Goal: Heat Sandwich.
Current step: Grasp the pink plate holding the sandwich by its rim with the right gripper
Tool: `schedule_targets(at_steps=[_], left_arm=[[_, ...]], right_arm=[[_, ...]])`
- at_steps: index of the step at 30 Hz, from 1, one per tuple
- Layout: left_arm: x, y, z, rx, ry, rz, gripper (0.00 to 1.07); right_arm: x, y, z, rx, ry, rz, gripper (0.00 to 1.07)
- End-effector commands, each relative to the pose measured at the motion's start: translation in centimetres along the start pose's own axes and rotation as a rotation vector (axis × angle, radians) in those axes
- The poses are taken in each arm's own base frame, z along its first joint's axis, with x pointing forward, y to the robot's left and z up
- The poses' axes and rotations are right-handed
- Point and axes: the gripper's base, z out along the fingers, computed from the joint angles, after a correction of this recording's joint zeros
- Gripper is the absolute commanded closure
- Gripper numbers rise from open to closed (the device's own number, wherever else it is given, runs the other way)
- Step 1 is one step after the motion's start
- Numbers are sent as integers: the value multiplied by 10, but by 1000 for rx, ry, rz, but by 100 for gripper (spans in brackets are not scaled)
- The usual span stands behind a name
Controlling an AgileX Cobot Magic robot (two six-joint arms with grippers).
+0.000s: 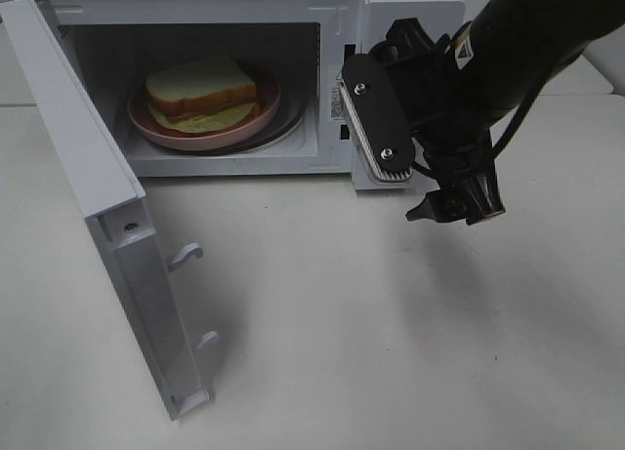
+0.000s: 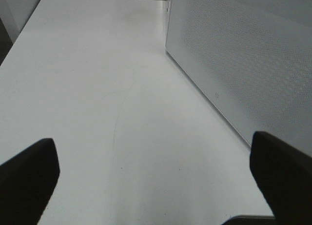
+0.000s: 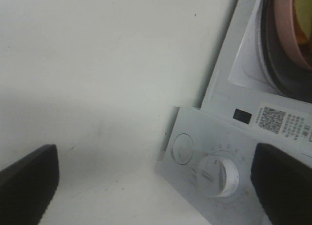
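**A:** What's on the white table (image 1: pixel 410 352)?

**B:** The microwave (image 1: pixel 244 165) stands at the far side, its door (image 1: pixel 107 216) swung wide to the left. Inside, the pink plate (image 1: pixel 156 133) carries the sandwich (image 1: pixel 203 91).

**A:** So shutting the door comes next, I'd say.

**B:** Agreed. The left gripper (image 2: pixel 156 181), jaws wide and empty, faces the door's outer side. Push steadily near the free edge until the latch hooks (image 1: pixel 186 257) seat. The right gripper (image 3: pixel 156 186), also spread wide with nothing held, hangs by the timer dial (image 3: pixel 218 173); keep it clear.

**A:** Blind spots?

**B:** The left arm is absent from the high view, where the right arm covers the control panel (image 3: pixel 209 137). The dial markings are unreadable.
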Motion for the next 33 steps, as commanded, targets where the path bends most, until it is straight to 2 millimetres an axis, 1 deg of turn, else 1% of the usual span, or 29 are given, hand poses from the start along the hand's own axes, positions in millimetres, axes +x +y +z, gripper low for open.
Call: schedule_targets(at_steps=[1,7,15,21,24,27,33], left_arm=[[0,0,0,2,-10,1,7],[0,0,0,2,-10,1,7],[0,0,0,2,-10,2,7],[0,0,0,2,-10,2,7],[0,0,0,2,-10,0,7],[0,0,0,2,-10,1,7],[0,0,0,2,-10,1,7]], right_arm=[[-2,-5,-3,41,-10,-5,8],[-14,-6,5,69,-22,-59,9],[-20,-7,15,80,-34,-80,11],[-33,-5,25,84,-57,-109,13],[-34,-5,30,82,-58,-110,13],[-36,-12,37,80,-58,-106,14],[-45,-23,45,91,-66,-115,14]])
